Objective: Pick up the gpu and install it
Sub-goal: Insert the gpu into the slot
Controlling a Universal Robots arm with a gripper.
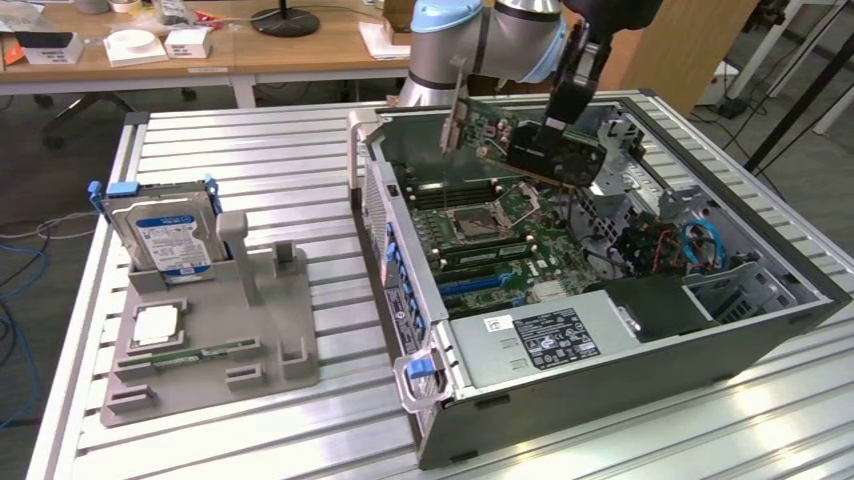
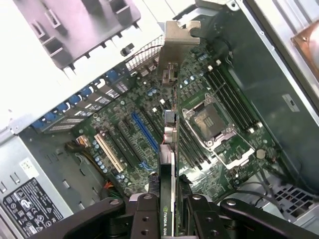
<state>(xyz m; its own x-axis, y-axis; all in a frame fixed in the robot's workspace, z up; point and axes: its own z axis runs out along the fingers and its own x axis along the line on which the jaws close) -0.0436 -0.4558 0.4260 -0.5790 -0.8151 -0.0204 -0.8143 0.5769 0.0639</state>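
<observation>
Hanging clamped edge-on in the tool above the open computer case, the gpu sits tilted over the motherboard — a skewed descent could miss the blue slot or snag its bracket on the case wall.

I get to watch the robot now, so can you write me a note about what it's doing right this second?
Gripper: shut on the gpu, a thin dark green-black circuit card with a silver metal bracket.
Where: the gpu hangs above the green motherboard inside the open dark metal computer case.
Done: gpu picked up.
Left: not yet seated in any slot.
</observation>
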